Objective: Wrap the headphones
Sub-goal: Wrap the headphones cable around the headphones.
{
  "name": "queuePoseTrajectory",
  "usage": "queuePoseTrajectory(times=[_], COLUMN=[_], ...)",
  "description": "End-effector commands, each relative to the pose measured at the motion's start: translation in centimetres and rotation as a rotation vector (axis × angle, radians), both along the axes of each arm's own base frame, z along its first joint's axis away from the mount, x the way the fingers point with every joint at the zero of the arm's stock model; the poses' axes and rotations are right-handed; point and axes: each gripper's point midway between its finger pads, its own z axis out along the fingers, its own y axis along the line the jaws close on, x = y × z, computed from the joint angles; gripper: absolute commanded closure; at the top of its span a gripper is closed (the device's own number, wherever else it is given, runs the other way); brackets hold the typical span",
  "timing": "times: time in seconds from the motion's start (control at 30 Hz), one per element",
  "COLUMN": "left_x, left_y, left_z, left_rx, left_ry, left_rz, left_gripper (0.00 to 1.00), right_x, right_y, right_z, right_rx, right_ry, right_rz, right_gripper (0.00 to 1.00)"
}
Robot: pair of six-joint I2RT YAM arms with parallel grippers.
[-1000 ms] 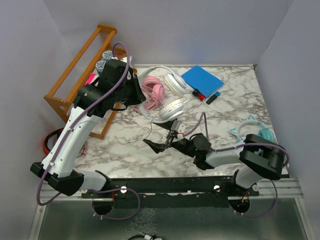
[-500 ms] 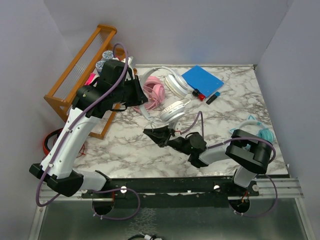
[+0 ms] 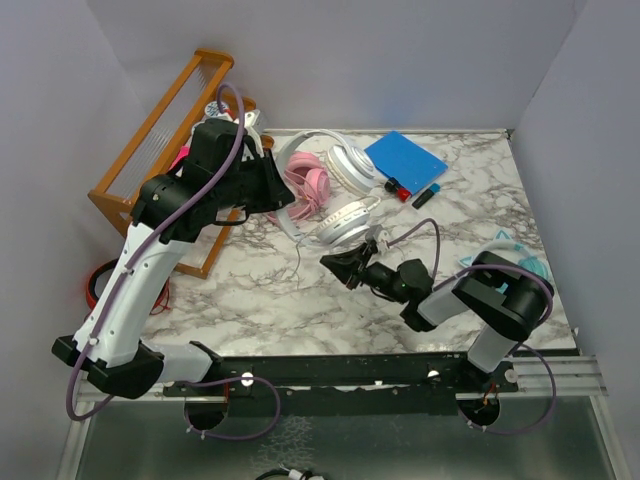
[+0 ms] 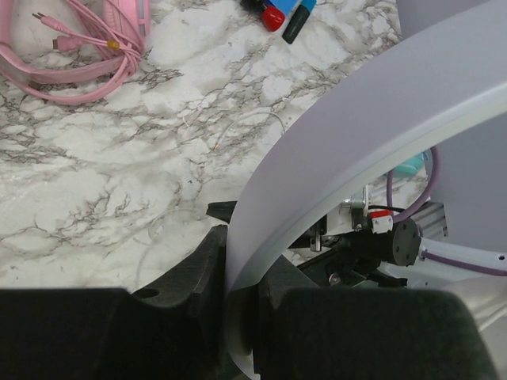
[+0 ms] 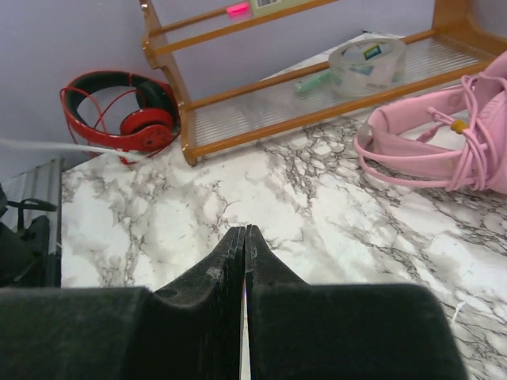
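Gripping white headphones by curved headband, left fingers nearly closed around it. Earcups hanging above marble worktop, near centre. Pressed flat together, right fingers, low, just in front of white earcup; cannot tell if thin cable pinched. Just behind, beside wooden rack: pink pair, cable looped.
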Motion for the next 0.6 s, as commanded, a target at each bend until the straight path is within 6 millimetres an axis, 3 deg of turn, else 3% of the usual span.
queuePoseTrajectory(times=[0.0, 0.07, 0.13, 0.33, 0.4, 0.5, 0.57], left_x=[-0.5, -0.5, -0.5, -0.6, -0.6, -0.7, -0.6], left_y=[-0.6, -0.5, -0.5, -0.6, -0.7, -0.9, -1.1], left_z=[2.4, 2.4, 2.3, 2.8, 3.0, 3.3, 3.4], left_rx=[-0.079, -0.076, -0.074, -0.085, -0.090, -0.099, -0.102], left_ry=[-0.042, -0.042, -0.043, -0.051, -0.051, -0.054, -0.051], left_rz=[-0.016, -0.017, -0.018, -0.024, -0.028, -0.038, -0.042], left_gripper=[1.00, 1.00, 1.00, 1.00, 1.00, 1.00, 1.00], right_x=[-1.5, -2.1, -3.3, -4.8, -4.9, -3.9, -2.8], right_y=[0.3, 0.9, 1.7, 3.0, 3.6, 4.3, 4.2], right_z=[5.4, 5.8, 6.1, 5.1, 4.1, 2.2, 1.9], right_rx=[0.167, 0.160, 0.134, 0.019, -0.052, -0.166, -0.177], right_ry=[-0.131, -0.158, -0.205, -0.278, -0.289, -0.295, -0.304], right_rz=[0.068, 0.120, 0.208, 0.336, 0.367, 0.359, 0.306], right_gripper=[0.85, 0.52, 0.29, 0.13, 0.02, 0.00, 0.00])
